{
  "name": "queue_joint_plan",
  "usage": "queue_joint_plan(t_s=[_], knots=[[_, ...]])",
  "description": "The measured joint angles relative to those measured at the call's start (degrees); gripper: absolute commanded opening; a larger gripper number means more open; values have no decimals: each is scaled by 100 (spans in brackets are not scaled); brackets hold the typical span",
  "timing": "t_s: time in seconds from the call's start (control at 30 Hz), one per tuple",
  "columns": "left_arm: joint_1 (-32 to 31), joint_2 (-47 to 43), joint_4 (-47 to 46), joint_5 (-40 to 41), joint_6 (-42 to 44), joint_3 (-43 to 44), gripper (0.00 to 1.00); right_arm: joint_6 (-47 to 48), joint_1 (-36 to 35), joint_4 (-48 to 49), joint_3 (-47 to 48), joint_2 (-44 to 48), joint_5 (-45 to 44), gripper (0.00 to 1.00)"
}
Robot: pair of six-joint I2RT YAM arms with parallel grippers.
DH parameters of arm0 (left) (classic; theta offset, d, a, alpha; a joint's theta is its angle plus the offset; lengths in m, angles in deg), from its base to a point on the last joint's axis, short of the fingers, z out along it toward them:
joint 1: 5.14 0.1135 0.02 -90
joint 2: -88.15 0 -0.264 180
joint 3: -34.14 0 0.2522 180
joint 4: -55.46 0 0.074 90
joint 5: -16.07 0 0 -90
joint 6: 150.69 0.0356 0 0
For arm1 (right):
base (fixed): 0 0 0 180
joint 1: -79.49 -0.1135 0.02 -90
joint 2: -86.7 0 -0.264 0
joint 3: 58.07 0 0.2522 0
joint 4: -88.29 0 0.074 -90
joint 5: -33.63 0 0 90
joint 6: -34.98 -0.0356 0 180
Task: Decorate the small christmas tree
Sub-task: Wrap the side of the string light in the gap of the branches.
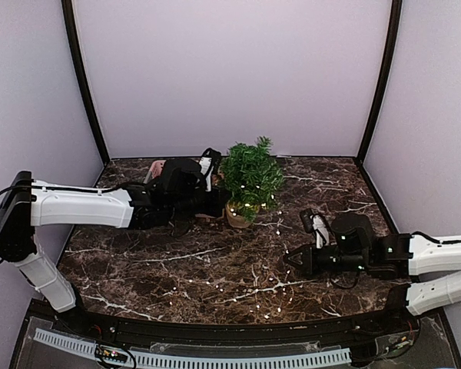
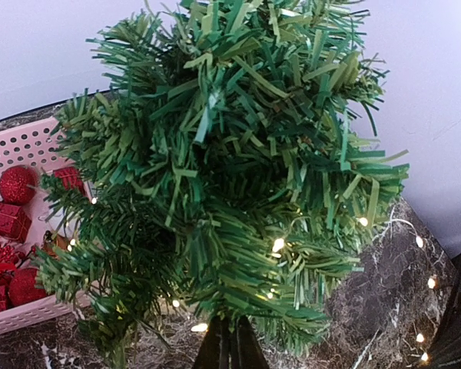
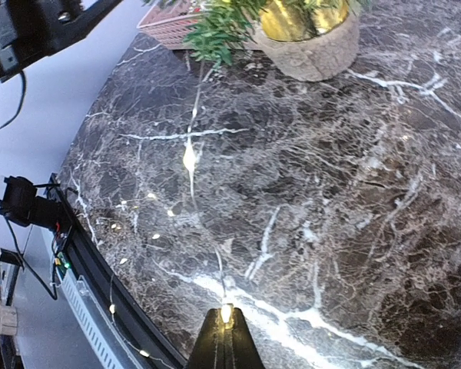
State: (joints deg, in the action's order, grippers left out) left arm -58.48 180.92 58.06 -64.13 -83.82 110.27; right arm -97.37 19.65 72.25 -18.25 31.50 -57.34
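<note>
Between right gripper (image 3: pixel 225 321) fingers, pinched tight: a lit bulb of the light string (image 3: pixel 190 157). String crosses marble table (image 3: pixel 353 231) to small christmas tree (image 1: pixel 251 178), rear centre, beside pink basket (image 2: pixel 19 146). Left gripper (image 2: pixel 230 334) fingers together under the tree's low branches.

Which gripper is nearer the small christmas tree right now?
Left. The left gripper is close beside the small christmas tree, low at its left side. The right gripper is well apart, out over the table toward the near right.
</note>
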Motion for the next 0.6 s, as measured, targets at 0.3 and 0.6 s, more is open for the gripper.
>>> queue_joint_plan(t_s=[0.3, 0.6], knots=[[271, -7, -146, -245, -173, -173, 0, 68, -254, 256, 459, -481, -74, 0], [428, -101, -378, -470, -308, -398, 0, -291, -323, 315, 470, -1408, -186, 0]])
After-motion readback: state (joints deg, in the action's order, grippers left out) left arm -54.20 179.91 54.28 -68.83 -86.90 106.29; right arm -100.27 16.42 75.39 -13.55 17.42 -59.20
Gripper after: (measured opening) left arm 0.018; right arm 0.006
